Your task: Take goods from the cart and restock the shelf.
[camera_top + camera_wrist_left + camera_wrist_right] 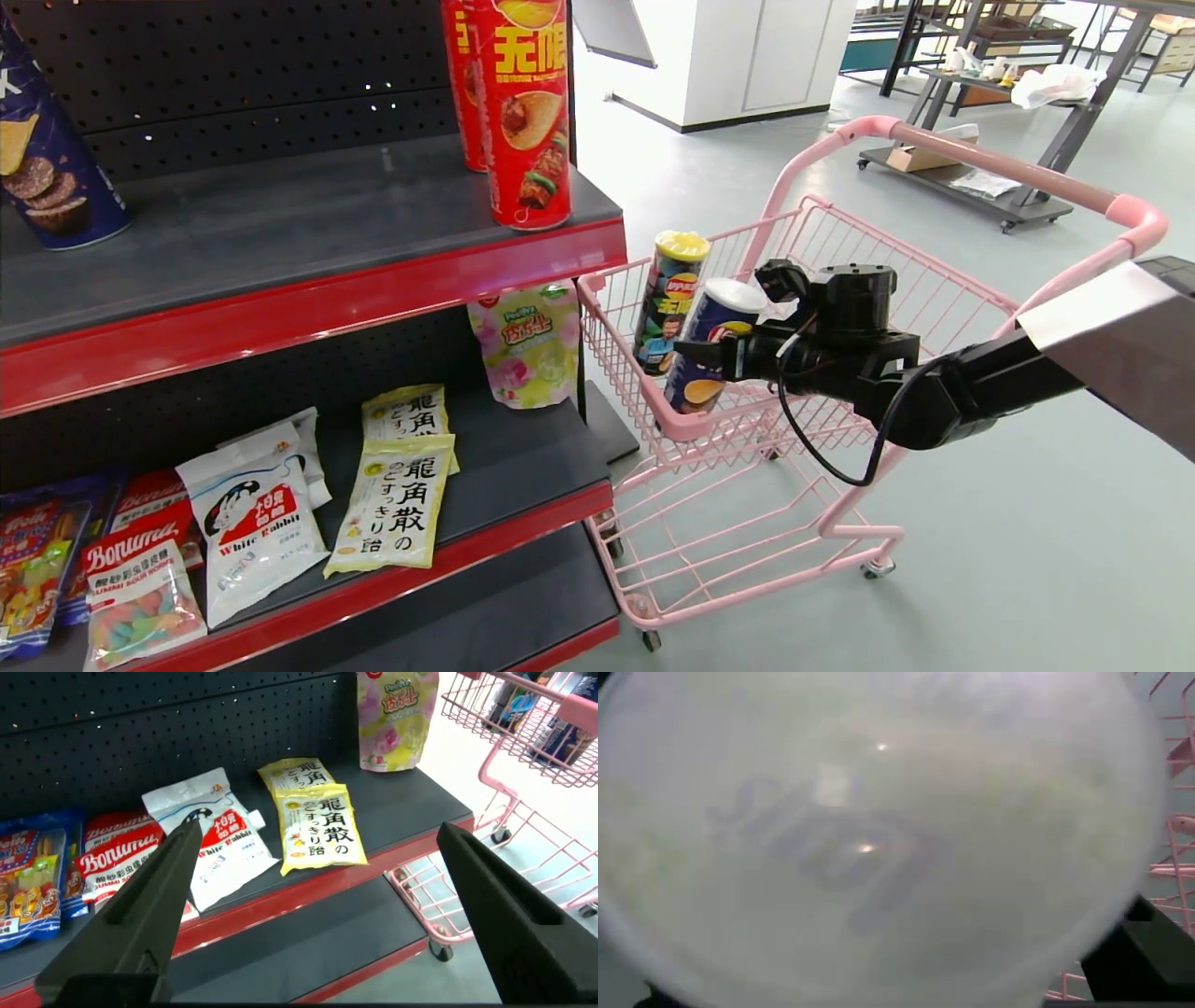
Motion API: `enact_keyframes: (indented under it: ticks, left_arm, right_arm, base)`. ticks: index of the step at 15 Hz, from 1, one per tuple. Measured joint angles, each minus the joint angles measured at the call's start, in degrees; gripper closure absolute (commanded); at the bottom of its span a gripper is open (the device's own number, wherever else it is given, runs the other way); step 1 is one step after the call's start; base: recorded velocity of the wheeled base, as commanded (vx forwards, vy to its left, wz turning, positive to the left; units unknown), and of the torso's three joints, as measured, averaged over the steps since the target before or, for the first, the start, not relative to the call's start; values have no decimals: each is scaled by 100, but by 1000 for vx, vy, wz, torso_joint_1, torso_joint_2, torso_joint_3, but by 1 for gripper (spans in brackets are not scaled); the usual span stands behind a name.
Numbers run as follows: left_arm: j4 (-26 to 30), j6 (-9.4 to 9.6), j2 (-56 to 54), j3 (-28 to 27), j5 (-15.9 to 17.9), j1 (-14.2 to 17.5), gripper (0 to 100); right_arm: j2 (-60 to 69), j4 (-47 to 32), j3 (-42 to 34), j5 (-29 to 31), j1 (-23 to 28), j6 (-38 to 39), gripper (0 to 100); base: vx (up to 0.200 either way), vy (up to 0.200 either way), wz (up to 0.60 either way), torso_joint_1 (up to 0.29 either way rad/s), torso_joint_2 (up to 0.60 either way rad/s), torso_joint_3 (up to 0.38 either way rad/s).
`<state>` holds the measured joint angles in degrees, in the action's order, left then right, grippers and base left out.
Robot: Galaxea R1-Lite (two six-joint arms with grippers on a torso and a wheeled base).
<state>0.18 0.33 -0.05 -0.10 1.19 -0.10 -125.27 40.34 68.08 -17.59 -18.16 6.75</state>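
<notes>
A pink cart (990, 168) stands to the right of the shelf (280, 233). In its basket a blue chip can (698, 387) with a pale lid leans tilted, and my right gripper (711, 353) is closing on its upper body. That can's lid (868, 831) sits right against the right wrist camera. Beside it a yellow-lidded can (670, 299) stands upright at the basket's near-shelf corner. My left gripper (318, 840) hangs open in front of the lower shelf, holding nothing, with the candy bags behind its fingers (140, 915).
Two tall red chip cans (527, 112) stand at the upper shelf's right end and a blue one (47, 168) at its left. Candy bags (392, 495) lie on the lower shelf, and a pink pouch (527, 345) stands at its right end. Open floor lies behind the cart.
</notes>
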Motion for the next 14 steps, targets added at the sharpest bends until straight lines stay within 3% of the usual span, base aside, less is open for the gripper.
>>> enact_keyframes:
  ticks: [8,14]
  left_arm:
    - [0,0,0,0,0,0,0]
    - [2,10,0,0,2,0,0]
  right_arm:
    - [441,-110,66,-6,-60,-13,100]
    - [2630,-1747,341,27,-22,-273,100]
  base:
    - [0,0,0,0,0,0]
    - [0,0,0,0,0,0]
